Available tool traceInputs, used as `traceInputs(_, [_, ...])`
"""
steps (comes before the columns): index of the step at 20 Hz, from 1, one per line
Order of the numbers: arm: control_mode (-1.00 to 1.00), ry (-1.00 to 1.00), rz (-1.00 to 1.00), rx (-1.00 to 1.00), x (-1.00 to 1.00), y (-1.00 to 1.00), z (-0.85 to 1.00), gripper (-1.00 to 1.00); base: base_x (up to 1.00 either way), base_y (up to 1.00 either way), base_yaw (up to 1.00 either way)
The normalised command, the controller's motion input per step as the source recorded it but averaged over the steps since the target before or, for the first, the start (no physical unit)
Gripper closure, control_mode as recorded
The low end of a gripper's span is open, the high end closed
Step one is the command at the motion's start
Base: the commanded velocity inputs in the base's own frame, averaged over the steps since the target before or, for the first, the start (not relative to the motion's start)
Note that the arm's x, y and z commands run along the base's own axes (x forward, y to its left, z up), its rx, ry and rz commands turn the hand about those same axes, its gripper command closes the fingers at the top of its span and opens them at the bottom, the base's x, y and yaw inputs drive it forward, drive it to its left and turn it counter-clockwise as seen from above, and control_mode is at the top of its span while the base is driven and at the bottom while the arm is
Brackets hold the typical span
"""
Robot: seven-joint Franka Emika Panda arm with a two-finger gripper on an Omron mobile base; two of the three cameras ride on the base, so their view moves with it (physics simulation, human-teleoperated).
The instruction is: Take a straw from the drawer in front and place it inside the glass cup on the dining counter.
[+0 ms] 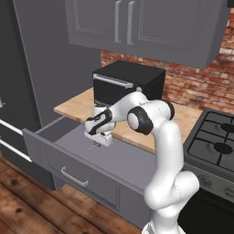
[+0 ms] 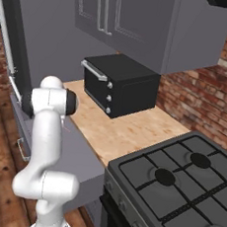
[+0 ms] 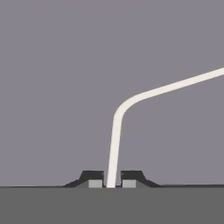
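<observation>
in the left base view, the white arm (image 1: 160, 151) rose from the lower right and bent forward and down over the open drawer (image 1: 73, 157). the drawer was grey, wide and deep, pulled out toward the camera, with a slim silver handle (image 1: 74, 177) on its flat front. the end effector (image 1: 97, 145) hung just inside the drawer, above its grey floor. a thin pale straw (image 1: 93, 147) poked out beneath it, slanting down to the left.

in the hand view, the two dark fingertips (image 3: 92, 178) stood close together with the straw (image 3: 131, 118) clamped between them. the straw ran up from the tips, then bent sharply and ran off to the right edge. behind it lay the plain grey drawer floor (image 3: 52, 87).

beyond the drawer sat a light-wood bench (image 1: 80, 106) with a black microwave (image 1: 128, 84) on it. to the right of the bench was a dark gas stove (image 1: 215, 139). a red brick wall (image 1: 201, 82) ran behind, and grey upper cabinets (image 1: 146, 27) hung above.

in the right base view, the arm (image 2: 48, 143) stood at the lower left, its upper joint hiding the end effector. the drawer (image 2: 77, 144) showed behind it, then the bench (image 2: 128, 129), the microwave (image 2: 119, 84) and the stove (image 2: 177, 184) at the right.
</observation>
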Motion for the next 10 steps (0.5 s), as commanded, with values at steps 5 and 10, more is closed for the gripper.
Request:
traceInputs(5, [-1.00, 0.01, -0.15, 0.00, -0.46, 0.00, 0.82, 1.00, 0.00, 0.00, 0.00])
traceInputs(10, [-1.00, 0.01, -0.07, 0.00, -0.44, 0.00, 0.99, 1.00, 0.00, 0.00, 0.00])
